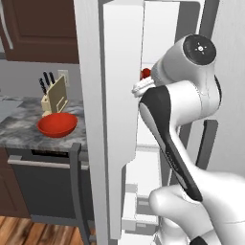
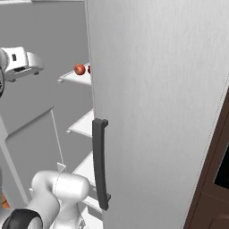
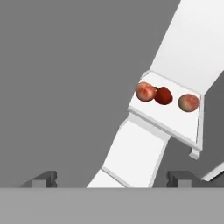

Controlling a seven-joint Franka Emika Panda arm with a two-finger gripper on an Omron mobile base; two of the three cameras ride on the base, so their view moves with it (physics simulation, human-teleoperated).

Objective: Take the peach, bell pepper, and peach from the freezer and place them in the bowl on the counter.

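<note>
In the hand view the two dark finger tips of the gripper stand far apart at 7 and 5 o'clock, with nothing between them, so the jaws are wide open and hold nothing. Ahead of them, at about 2 o'clock, a white shelf of the light-grey freezer carries three fruits in a row. The first pinkish-orange round peach lies at the 9 o'clock end of the row. The small glossy deep-red bell pepper is in the middle, touching this peach or just beside it. The second pale round peach lies at the 3 o'clock end, a little apart from the pepper. The gripper is well apart from all three.

In the left base view the white arm reaches into the open freezer, and a small red piece of the fruits shows beside the arm at about 12 o'clock. The wide, shallow, bright red bowl stands at 9 o'clock on the grey-and-white marbled counter, near a light wooden knife block with dark handles. The bowl seems empty.

In the right base view one peach shows on the upper shelf at 11 o'clock, next to the closed wider grey fridge door with its dark vertical handle.
</note>
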